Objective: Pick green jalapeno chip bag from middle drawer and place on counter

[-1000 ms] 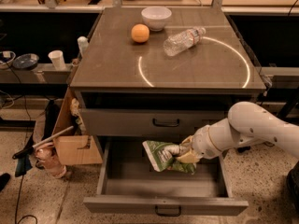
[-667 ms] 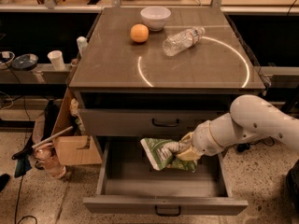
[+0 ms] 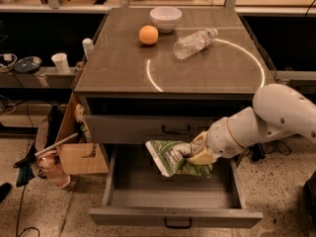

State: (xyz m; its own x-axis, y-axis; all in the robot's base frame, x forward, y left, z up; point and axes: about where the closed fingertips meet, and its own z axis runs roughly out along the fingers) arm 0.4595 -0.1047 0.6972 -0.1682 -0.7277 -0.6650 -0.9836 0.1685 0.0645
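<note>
The green jalapeno chip bag is light green and white, crinkled. My gripper is shut on its right part and holds it above the open middle drawer, in front of the closed drawer above. The white arm reaches in from the right. The drawer box below the bag shows nothing else inside. The counter is a grey-brown top with a bright ring line, above the cabinet.
On the counter lie an orange, a white bowl and a clear water bottle on its side. The closed upper drawer sits just behind the bag. A cardboard box stands left of the cabinet.
The gripper has lifted the chip bag almost straight up, out of the drawer box toward the upper drawer's front.
</note>
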